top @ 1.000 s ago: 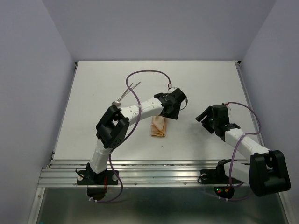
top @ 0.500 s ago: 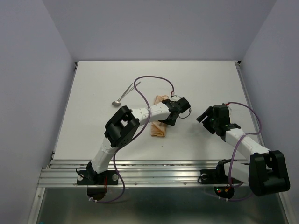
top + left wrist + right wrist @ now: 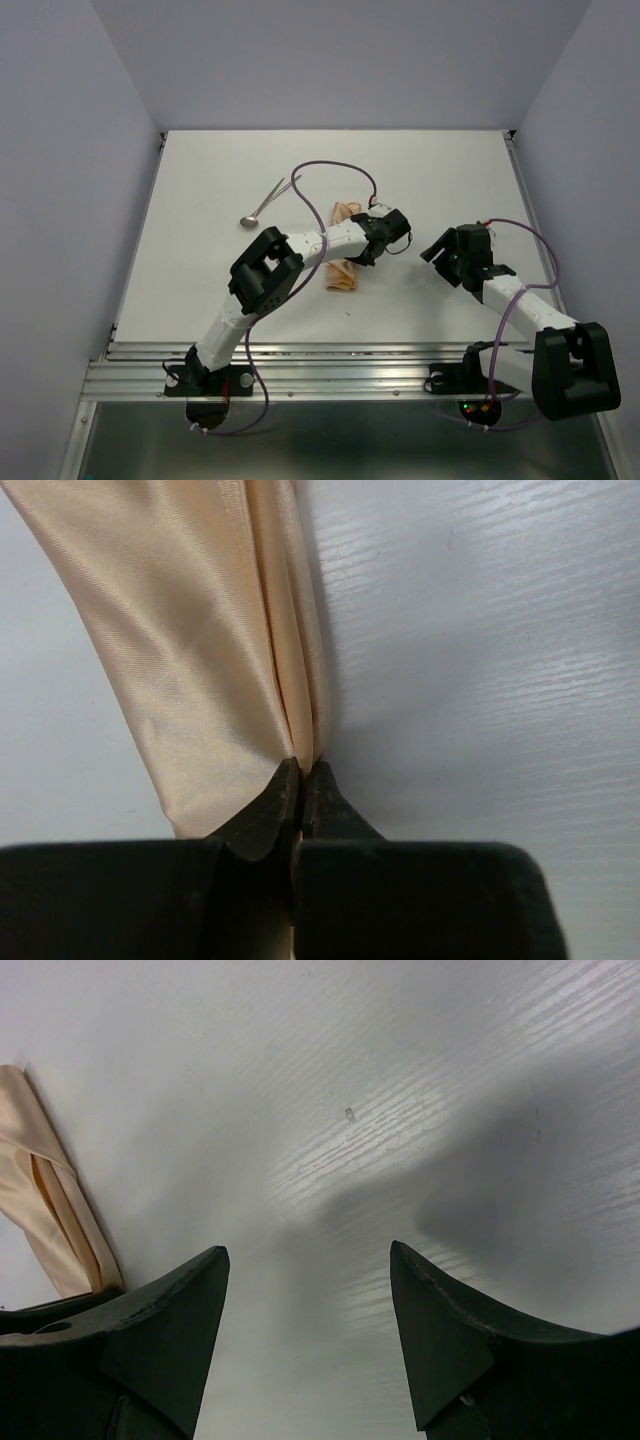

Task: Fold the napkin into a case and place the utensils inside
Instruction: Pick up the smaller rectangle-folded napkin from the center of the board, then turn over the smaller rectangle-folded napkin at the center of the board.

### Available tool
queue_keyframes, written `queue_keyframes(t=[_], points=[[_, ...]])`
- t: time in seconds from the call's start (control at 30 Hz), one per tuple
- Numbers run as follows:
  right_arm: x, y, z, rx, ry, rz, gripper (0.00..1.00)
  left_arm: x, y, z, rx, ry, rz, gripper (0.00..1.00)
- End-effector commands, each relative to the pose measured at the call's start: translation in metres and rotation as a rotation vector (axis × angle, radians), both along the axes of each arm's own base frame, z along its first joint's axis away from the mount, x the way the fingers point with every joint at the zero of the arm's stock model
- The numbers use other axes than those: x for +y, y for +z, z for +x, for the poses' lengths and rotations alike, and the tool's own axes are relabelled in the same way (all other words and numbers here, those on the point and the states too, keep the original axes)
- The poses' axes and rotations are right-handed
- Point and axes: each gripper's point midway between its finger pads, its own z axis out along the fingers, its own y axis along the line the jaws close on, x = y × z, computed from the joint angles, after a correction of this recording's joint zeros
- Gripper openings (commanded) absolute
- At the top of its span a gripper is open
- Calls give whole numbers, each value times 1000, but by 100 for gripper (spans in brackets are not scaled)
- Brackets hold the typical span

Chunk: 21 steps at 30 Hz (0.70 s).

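Your soft, peach-orange cloth napkin [image 3: 190,660], with its satin sheen, lay folded into a narrow strip near the middle of the white table [image 3: 450,180], partly under the left arm's wrist. Your left gripper [image 3: 300,780] had its black tips pinched together on the strip's layered right edge, with cloth caught between them. Your right gripper [image 3: 308,1300] hung with its jaws wide apart over bare table near the cloth, holding nothing. I'd judge the fabric light, limp and slippery. The layers could slide apart if you took only one ply, so take every layer at a folded edge. The thin silver metal utensils [image 3: 265,203] lay well apart, toward the far left. They looked stiff and flat, best pinched across a handle. No brand, label or writing could be read anywhere
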Motion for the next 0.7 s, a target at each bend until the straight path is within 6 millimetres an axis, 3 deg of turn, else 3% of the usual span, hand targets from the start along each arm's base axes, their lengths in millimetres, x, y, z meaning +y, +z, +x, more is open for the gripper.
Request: queue_keyframes(t=[0.0,0.2,0.33,0.67], points=[[-2,7,2,-24,-1,-4,71,1,6,7,-32,-16,35,0],[-5,8,2,-27,-8,-15,70,-18,30,6,-36,-145,-76,0],[-8,9,3,-27,-19,-29,71,-39,66,3,-46,-261,-243,0],[-25,33,11,-79,-67,-27,71,-74,91,-23,59,-444,-491,0]])
